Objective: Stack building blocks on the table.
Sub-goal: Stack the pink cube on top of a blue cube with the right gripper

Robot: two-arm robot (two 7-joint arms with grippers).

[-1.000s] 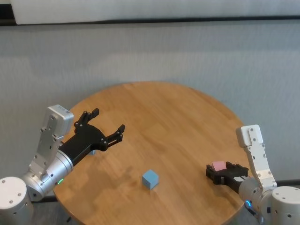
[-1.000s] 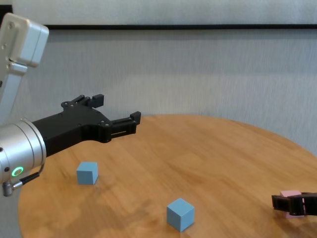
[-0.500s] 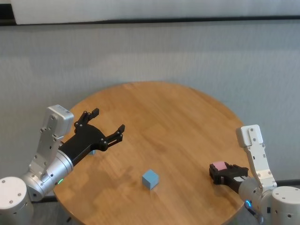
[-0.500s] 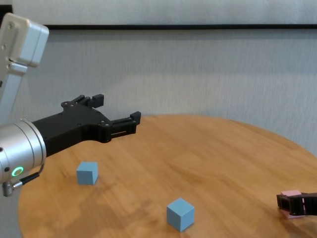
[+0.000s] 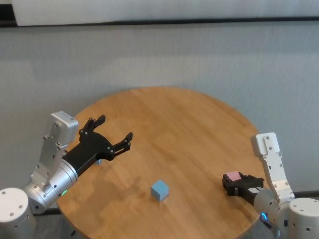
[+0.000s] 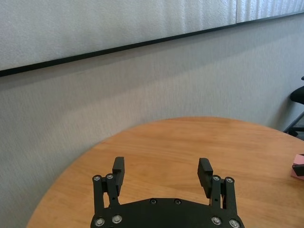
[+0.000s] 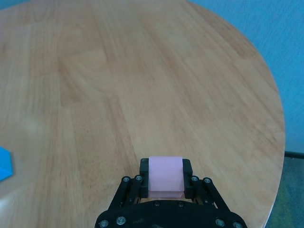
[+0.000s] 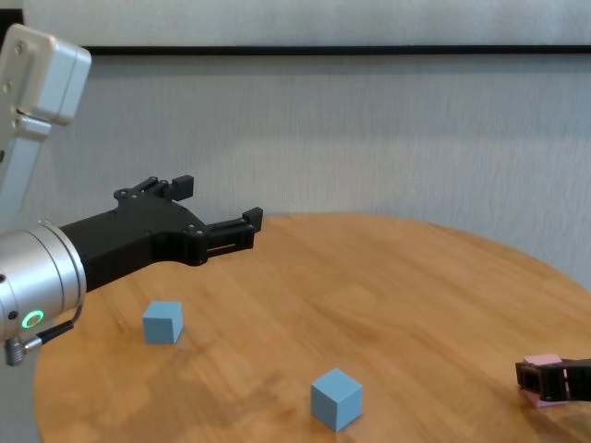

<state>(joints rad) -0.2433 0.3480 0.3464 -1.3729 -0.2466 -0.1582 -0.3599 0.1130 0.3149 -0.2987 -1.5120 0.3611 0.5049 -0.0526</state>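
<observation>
The pink block, judged light, stiff and matte, is clamped on opposite flat faces by the right gripper near the table's right edge; the left gripper is held spread wide.

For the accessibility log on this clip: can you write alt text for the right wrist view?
The right claw is closed on a pink cube, low over the near edge of a round wood-grain table. A corner of a light blue cube shows at the picture's edge.
</observation>
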